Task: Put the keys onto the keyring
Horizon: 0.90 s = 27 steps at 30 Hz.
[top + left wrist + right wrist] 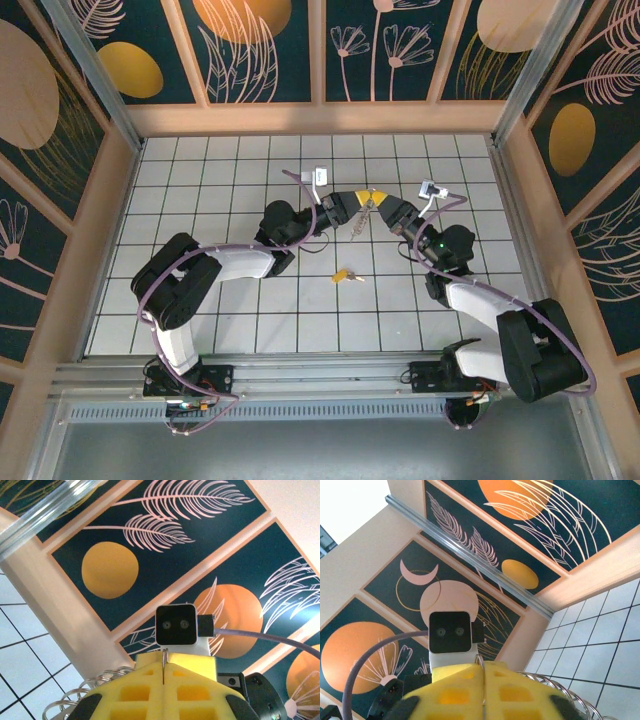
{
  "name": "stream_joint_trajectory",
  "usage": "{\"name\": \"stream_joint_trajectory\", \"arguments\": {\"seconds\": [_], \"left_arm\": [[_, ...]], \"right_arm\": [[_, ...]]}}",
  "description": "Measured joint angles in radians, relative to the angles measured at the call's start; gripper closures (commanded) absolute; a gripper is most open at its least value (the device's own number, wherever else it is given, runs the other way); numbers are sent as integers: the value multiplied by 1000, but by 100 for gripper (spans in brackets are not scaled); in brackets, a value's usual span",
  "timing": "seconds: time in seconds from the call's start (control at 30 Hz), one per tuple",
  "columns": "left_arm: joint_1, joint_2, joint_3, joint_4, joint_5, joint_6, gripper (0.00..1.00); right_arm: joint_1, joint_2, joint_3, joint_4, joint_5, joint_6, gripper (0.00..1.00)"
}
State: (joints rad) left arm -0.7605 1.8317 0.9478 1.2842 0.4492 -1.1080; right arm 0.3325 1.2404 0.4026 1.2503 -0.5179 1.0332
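My two grippers meet tip to tip above the middle of the tiled floor, the left gripper (361, 198) facing the right gripper (385, 199). The left is shut and the right is opening on the keyring (367, 209), a thin metal loop pinched edge-on between the yellow pads. It shows as a fine wire in the left wrist view (164, 661) and in the right wrist view (481, 660). A silvery wire coil hangs from the ring below the tips. A key with a yellow head (343, 275) lies apart on the floor, nearer the bases.
Silvery wire loops stick out beside the left fingers (70, 699) and the right fingers (562, 689). Each wrist view looks straight at the other arm's camera (175, 625), (450, 631). Patterned walls and wooden posts (100, 210) enclose the white tiled floor (220, 180).
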Motion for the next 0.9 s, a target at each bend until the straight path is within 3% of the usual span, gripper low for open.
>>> {"name": "stream_joint_trajectory", "arguments": {"seconds": [0.13, 0.4, 0.63, 0.9], "left_arm": [[0, 0, 0, -49, 10, 40, 100], [0, -39, 73, -254, 53, 201, 100], [1, -45, 132, -351, 132, 290, 100], [1, -45, 132, -380, 180, 305, 100]], "right_arm": [[-37, -30, 0, -27, -13, -6, 69], [-128, -116, -9, -62, -50, -11, 69], [-144, -116, -17, -81, -122, -29, 71], [-144, -107, -19, -80, -169, -33, 73]]}}
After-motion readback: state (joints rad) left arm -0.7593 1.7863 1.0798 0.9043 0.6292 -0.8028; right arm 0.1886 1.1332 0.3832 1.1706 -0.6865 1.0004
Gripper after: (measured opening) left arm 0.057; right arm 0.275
